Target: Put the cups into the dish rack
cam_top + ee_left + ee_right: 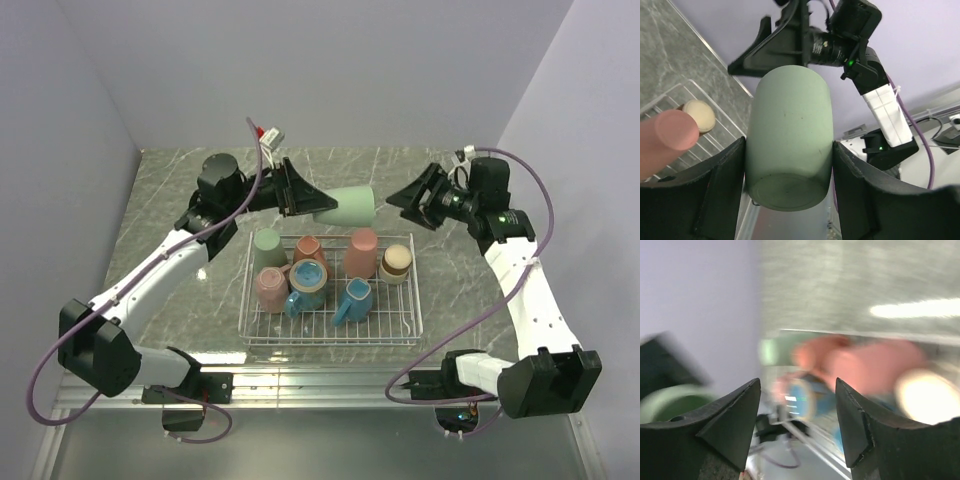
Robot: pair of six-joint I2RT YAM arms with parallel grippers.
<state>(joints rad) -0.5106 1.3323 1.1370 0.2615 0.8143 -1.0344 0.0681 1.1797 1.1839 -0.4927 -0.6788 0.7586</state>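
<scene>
Room: pale lavender walls (300,70) on three sides. Table (180,200): grey marble-patterned top, both arms bolted at its near edge. Dish rack (330,338): white wire basket, centre of the table, holding seven cups, among them an upturned green cup (267,247) at the back left, a tall pink cup (361,252), a short brown cup (395,263) and two blue mugs (306,285) near the front. Sage cup (352,207): lying sideways in the air above the rack's far edge. Left gripper (312,203): pinching that sage cup. Right gripper (405,203): spread, holding nothing, just beside the cup's free end. Left wrist view alone shows both pads (727,185) pressed flat against the cup's sides, its round end toward the lens. Right wrist view is motion-blurred, the racked cups only smears; the overhead view alone shows the whole rack.
</scene>
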